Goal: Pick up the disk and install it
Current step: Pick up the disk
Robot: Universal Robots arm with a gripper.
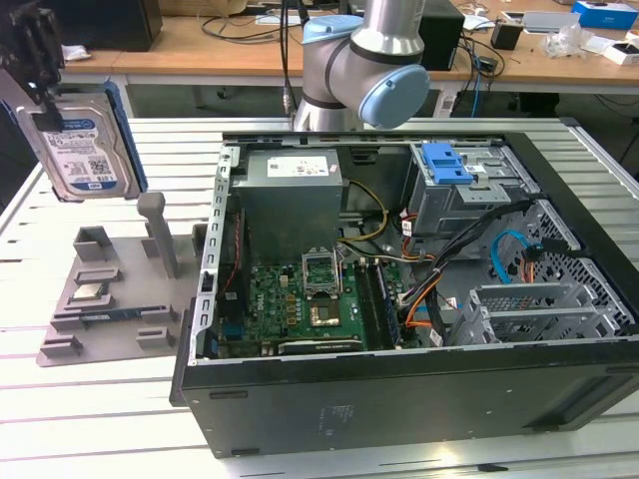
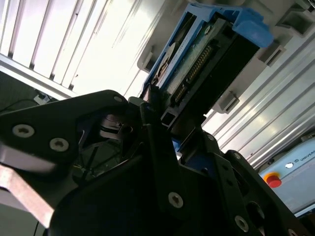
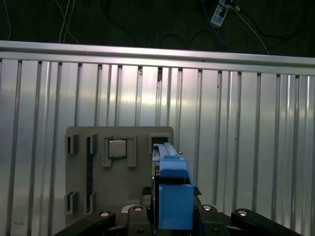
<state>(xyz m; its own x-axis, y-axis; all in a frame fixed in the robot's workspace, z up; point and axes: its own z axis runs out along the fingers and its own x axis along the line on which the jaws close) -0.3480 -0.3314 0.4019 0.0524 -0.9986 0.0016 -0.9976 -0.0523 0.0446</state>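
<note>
exterior view: end effector (image 1: 45,100) closed on the disk (image 1: 90,150), holding it upright above the grey holder (image 1: 110,299) on the surface (image 1: 100,419). second wrist view: fingers (image 2: 152,137) clamp the disk's edge. first wrist view: disk over holder.

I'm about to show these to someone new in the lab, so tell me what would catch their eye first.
First, the disk, silver in its blue frame, held in the air by the gripper at the exterior view's left, above a grey parts holder on the slatted table. Then the big open computer case across the middle and right, its motherboard exposed and a bare blue bracket sitting at its drive cage.
</note>
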